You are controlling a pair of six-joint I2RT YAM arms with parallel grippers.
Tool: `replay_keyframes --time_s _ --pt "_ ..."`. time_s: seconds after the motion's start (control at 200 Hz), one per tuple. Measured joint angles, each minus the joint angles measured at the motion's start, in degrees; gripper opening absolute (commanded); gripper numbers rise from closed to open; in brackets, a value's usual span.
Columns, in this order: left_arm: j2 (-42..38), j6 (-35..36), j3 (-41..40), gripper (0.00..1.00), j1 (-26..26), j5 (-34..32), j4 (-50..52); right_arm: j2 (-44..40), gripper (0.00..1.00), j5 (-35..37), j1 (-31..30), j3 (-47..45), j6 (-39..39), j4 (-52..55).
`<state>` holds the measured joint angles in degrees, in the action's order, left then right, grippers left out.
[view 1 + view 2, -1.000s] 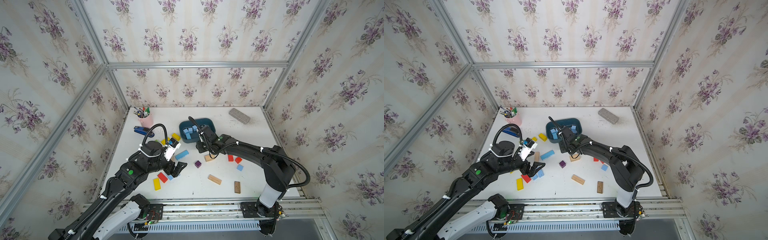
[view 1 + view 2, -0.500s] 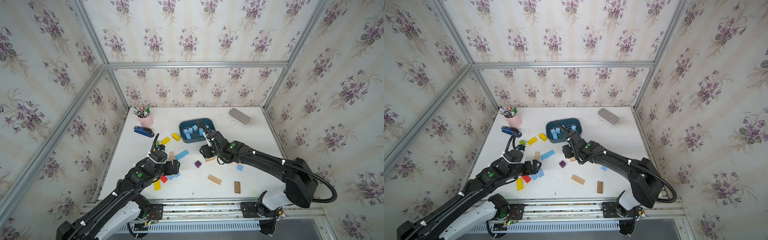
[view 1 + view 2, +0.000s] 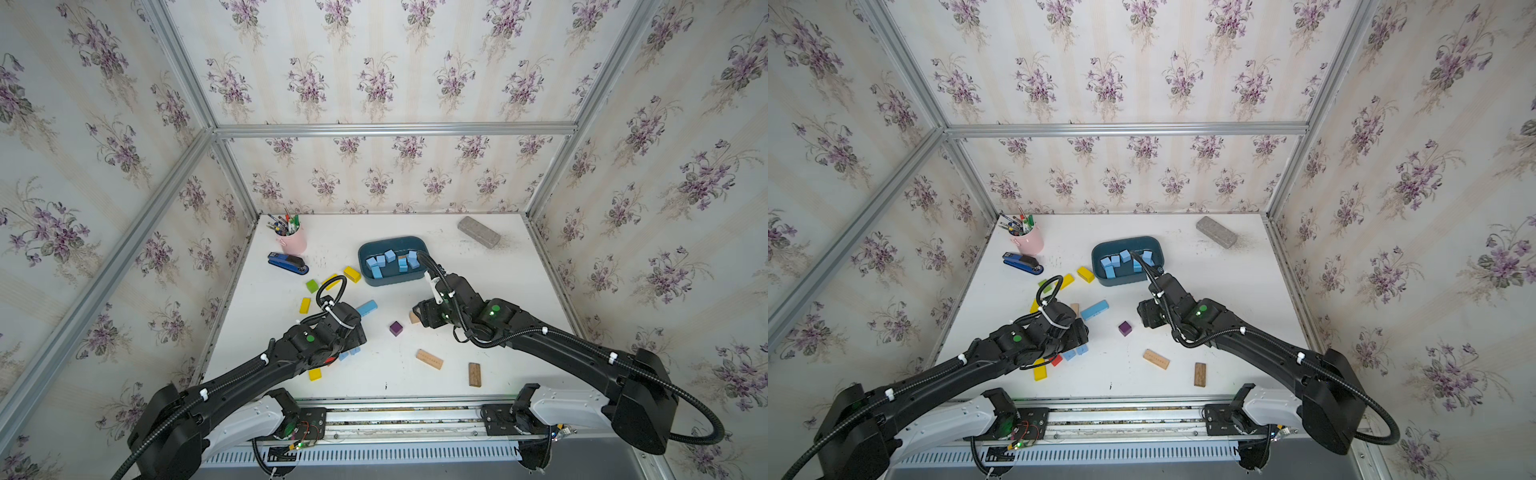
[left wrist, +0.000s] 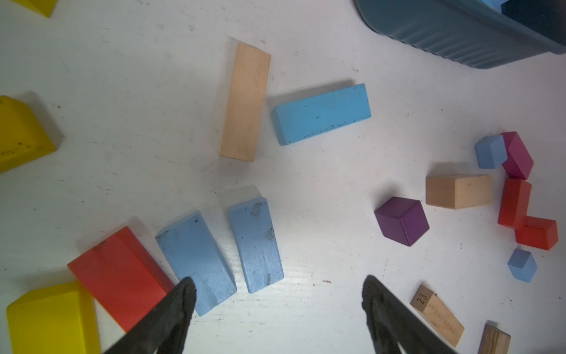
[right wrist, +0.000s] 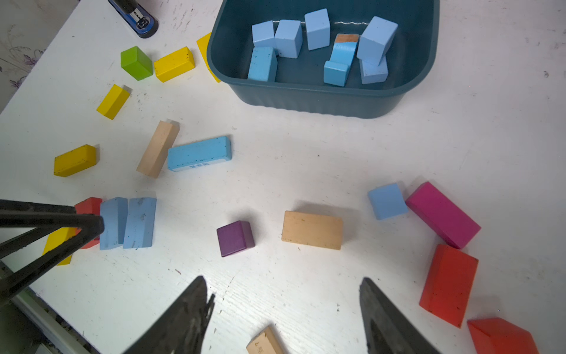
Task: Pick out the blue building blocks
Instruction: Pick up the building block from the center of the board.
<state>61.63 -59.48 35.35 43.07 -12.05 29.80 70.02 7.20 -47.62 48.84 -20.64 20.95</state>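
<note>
Right wrist view: the dark tub point(image 5: 306, 98) on the white bench point(image 5: 337, 147) already has about eight of the blue building blocks point(image 5: 288, 38) inside it. So a good part of the job looks done.

Five blue ones are not in yet. They all lie on the bench. A long blue brick point(image 5: 199, 153) lies just beside a plain wood stick point(image 5: 157, 148). Two blue bricks point(image 5: 139, 222) lie side by side, with a red block point(image 5: 88, 205) just beside them. A small blue cube point(image 5: 387, 200) sits just beside a pink block point(image 5: 442, 214). In the left wrist view, another blue cube point(image 4: 522, 265) sits near some small red blocks point(image 4: 536, 233).

The left jaws are apart and hold nothing. They are still up above the bench, near the two blue bricks, and no tip is at a brick yet. I think grabbing one of these comes next. The red block is very close, so it could get bumped or pinched too.

The right jaws are apart too, and empty. They hang over a bare bit of bench, with a purple cube point(image 5: 235, 237) and a plain wood block point(image 5: 312, 230) in front of them. The small blue cube is near, so that could be this arm's next pick.
</note>
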Motion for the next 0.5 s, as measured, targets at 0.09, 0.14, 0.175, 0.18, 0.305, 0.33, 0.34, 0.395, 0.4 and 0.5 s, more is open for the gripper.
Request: replay_keyframes --time_s 0.09,0.14,0.175,0.18,0.305,0.33,0.34,0.395,0.4,0.5 --pt "3.4 -1.1 1.2 0.78 0.3 -0.2 -0.6 -1.9 0.73 0.4 0.0 -1.2 -0.3 0.5" --pt "5.2 -1.3 1.7 0.74 0.4 -0.3 -0.9 -3.0 0.74 0.7 0.0 -1.9 -0.4 0.7" --pt "6.4 -1.6 1.9 0.73 0.4 -0.3 -1.4 -3.7 0.74 0.9 0.0 -2.4 -0.5 0.9" --pt "6.5 -1.6 1.9 0.73 0.4 -0.3 -1.4 -3.9 0.74 0.9 0.0 -2.4 -0.5 0.9" --pt "10.3 -2.5 2.0 0.70 0.4 -0.3 -2.8 -6.1 0.74 1.1 0.0 -3.8 -0.8 1.2" --pt "11.0 -2.6 2.0 0.69 0.4 -0.3 -3.1 -6.5 0.75 1.1 0.0 -4.0 -0.9 1.2" --pt "11.3 -2.6 2.0 0.69 0.4 -0.3 -3.3 -6.6 0.74 1.1 0.0 -4.1 -0.9 1.2" --pt "12.7 -3.0 2.0 0.67 0.5 -0.3 -4.0 -7.3 0.75 1.2 0.0 -4.6 -1.1 1.2" --pt "12.8 -3.0 2.0 0.67 0.5 -0.3 -4.0 -7.3 0.75 1.2 0.0 -4.7 -1.1 1.2" --pt "15.1 -3.3 2.1 0.63 0.5 -0.6 -4.8 -8.0 0.75 1.3 0.0 -5.3 -1.4 1.3"
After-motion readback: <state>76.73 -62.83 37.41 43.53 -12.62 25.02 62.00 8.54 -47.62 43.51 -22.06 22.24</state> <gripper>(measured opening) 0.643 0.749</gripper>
